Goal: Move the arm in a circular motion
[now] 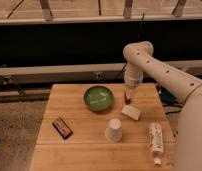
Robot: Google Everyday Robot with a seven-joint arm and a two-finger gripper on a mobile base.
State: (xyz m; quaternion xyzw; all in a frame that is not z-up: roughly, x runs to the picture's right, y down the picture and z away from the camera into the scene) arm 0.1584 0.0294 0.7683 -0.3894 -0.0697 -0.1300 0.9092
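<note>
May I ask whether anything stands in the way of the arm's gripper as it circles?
Possibly: the gripper hangs high over a small red object, with the green bowl beside it; a low circle might clip either.

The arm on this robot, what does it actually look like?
The arm is glossy white: thick rounded tube segments dotted with small dark screw holes, joined at a rounded elbow. No cables or sleeves show on it. Its hand is the narrower tip at the lower end, above the table just beside the green bowl.
</note>
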